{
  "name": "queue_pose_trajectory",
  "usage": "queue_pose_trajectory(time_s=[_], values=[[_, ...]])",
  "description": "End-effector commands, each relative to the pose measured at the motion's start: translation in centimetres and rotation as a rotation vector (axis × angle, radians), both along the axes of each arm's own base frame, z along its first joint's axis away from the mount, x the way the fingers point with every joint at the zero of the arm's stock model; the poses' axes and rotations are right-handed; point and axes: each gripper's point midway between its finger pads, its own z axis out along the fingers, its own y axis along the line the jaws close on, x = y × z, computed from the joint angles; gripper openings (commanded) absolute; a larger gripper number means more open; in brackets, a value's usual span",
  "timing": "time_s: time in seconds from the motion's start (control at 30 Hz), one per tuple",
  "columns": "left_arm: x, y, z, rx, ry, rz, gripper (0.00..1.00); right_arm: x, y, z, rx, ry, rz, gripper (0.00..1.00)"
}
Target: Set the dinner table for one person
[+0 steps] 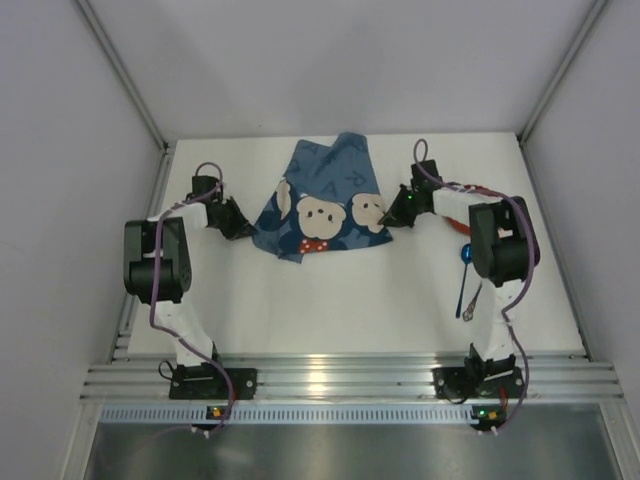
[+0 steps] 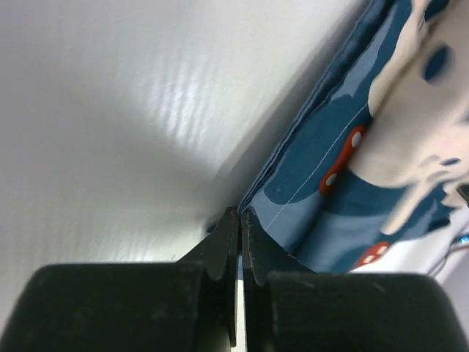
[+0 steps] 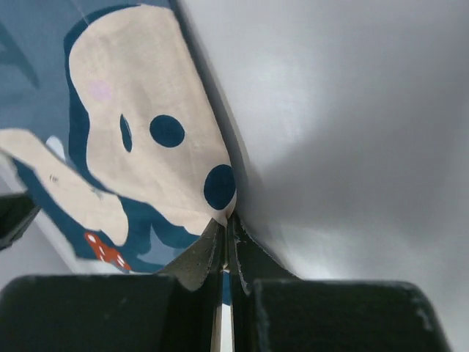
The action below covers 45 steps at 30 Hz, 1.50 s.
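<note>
The blue cartoon-printed cloth placemat hangs bunched over the far middle of the white dinner table. My left gripper is shut on the placemat's left corner; its closed jaws pinch the blue hem in the left wrist view. My right gripper is shut on the right corner; the cloth runs into its closed jaws in the right wrist view. Both hold the cloth stretched between them, just above the table.
A blue-headed spoon lies on the table at the right, partly under my right arm. Something red shows beside that arm. White walls enclose the table on three sides.
</note>
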Motion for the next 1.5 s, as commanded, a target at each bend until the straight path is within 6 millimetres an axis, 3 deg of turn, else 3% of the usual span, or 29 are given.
queue_pose_trajectory(time_s=[0.0, 0.07, 0.1, 0.13, 0.2, 0.23, 0.3, 0.37, 0.4, 0.47, 0.57, 0.6, 0.7, 0.73, 0.83, 0.9, 0.97, 1.0, 1.03, 1.07, 1.1, 1.2, 1.27, 1.3, 1.33, 1.37, 1.4, 1.43, 1.47], values=[[-0.3, 3.2, 2.1, 0.146, -0.027, 0.154, 0.0, -2.1, -6.9, 1.4, -0.127, 0.005, -0.129, 0.0], [-0.6, 4.8, 4.7, 0.206, -0.067, 0.261, 0.0, -3.3, -9.6, 1.4, -0.182, 0.02, -0.186, 0.0], [-1.3, 5.3, 5.0, 0.218, -0.054, 0.308, 0.0, -4.7, -10.4, 1.6, -0.199, 0.034, -0.197, 0.0], [-1.9, 5.9, 6.9, 0.235, -0.084, 0.351, 0.0, -5.4, -10.8, 1.6, -0.213, 0.038, -0.203, 0.0], [-3.4, 7.0, 7.5, 0.278, -0.087, 0.426, 0.0, -7.4, -11.7, 1.6, -0.246, 0.057, -0.212, 0.0], [-3.9, 7.6, 9.2, 0.299, -0.131, 0.465, 0.0, -8.0, -11.7, 1.5, -0.245, 0.064, -0.21, 0.0], [-6.0, 8.6, 9.1, 0.34, -0.079, 0.523, 0.0, -9.7, -11.8, 1.3, -0.243, 0.088, -0.203, 0.0], [-8.0, 9.4, 10.2, 0.379, -0.07, 0.578, 0.0, -10.9, -12.0, 1.2, -0.258, 0.106, -0.203, 0.0], [-9.7, 10.3, 9.7, 0.424, -0.03, 0.615, 0.0, -12.4, -12.2, 1.4, -0.279, 0.145, -0.205, 0.0], [-10.9, 10.6, 10.1, 0.447, -0.035, 0.625, 0.0, -14.7, -12.6, 1.1, -0.306, 0.203, -0.203, 0.0], [-13.5, 10.7, 9.4, 0.45, 0.015, 0.66, 0.0, -17.7, -13.0, 2.1, -0.333, 0.258, -0.21, 0.0], [-14.1, 10.4, 10.4, 0.411, -0.024, 0.698, 0.0, -18.2, -13.0, 3.3, -0.326, 0.232, -0.217, 0.0], [-16.3, 10.3, 10.4, 0.375, -0.027, 0.773, 0.0, -20.1, -14.1, 4.6, -0.362, 0.214, -0.261, 0.0], [-16.9, 10.4, 11.1, 0.372, -0.064, 0.782, 0.0, -20.6, -14.2, 4.5, -0.369, 0.21, -0.263, 0.0], [-19.0, 9.8, 9.3, 0.381, -0.024, 0.719, 0.0, -22.4, -13.9, 2.3, -0.365, 0.263, -0.173, 0.0], [-19.5, 8.0, 9.1, 0.333, -0.022, 0.608, 0.16, -23.8, -13.3, 1.0, -0.341, 0.351, -0.116, 0.05], [-18.8, 7.7, 11.2, 0.323, -0.102, 0.56, 0.37, -24.2, -13.1, 0.9, -0.337, 0.361, -0.093, 0.21], [-18.5, 8.1, 12.4, 0.35, -0.142, 0.554, 0.55, -23.9, -13.1, 1.5, -0.334, 0.331, -0.092, 0.44], [-18.3, 8.5, 13.5, 0.367, -0.18, 0.553, 0.58, -23.6, -13.4, 1.9, -0.343, 0.307, -0.097, 0.53], [-17.4, 8.7, 16.0, 0.372, -0.251, 0.549, 0.61, -23.4, -13.5, 2.7, -0.35, 0.287, -0.099, 0.61], [-17.2, 9.2, 16.9, 0.41, -0.272, 0.543, 0.65, -23.1, -13.7, 3.5, -0.355, 0.258, -0.101, 0.74], [-14.9, 8.9, 19.1, 0.399, -0.339, 0.5, 0.8, -22.4, -14.4, 5.7, -0.394, 0.197, -0.106, 0.86], [-12.7, 7.6, 18.0, 0.35, -0.356, 0.424, 0.89, -21.2, -14.6, 7.3, -0.405, 0.137, -0.115, 0.89], [-10.1, 7.1, 17.3, 0.328, -0.385, 0.388, 0.91, -20.6, -14.6, 7.8, -0.404, 0.114, -0.116, 0.89], [-9.1, 4.6, 16.6, 0.225, -0.392, 0.274, 0.91, -20.0, -14.5, 8.2, -0.4, 0.09, -0.108, 0.89], [-8.1, 3.8, 15.6, 0.196, -0.369, 0.235, 0.98, -18.6, -13.9, 8.8, -0.377, 0.055, -0.103, 0.9], [-7.1, 3.1, 14.5, 0.174, -0.342, 0.195, 0.98, -17.7, -13.4, 9.1, -0.36, 0.035, -0.09, 0.89], [-5.7, 2.1, 11.6, 0.134, -0.275, 0.135, 0.98, -16.4, -12.4, 9.6, -0.318, -0.007, -0.061, 0.89], [-4.4, 1.6, 11.4, 0.13, -0.267, 0.095, 0.98, -15.1, -11.9, 9.7, -0.304, -0.016, -0.045, 0.89]])
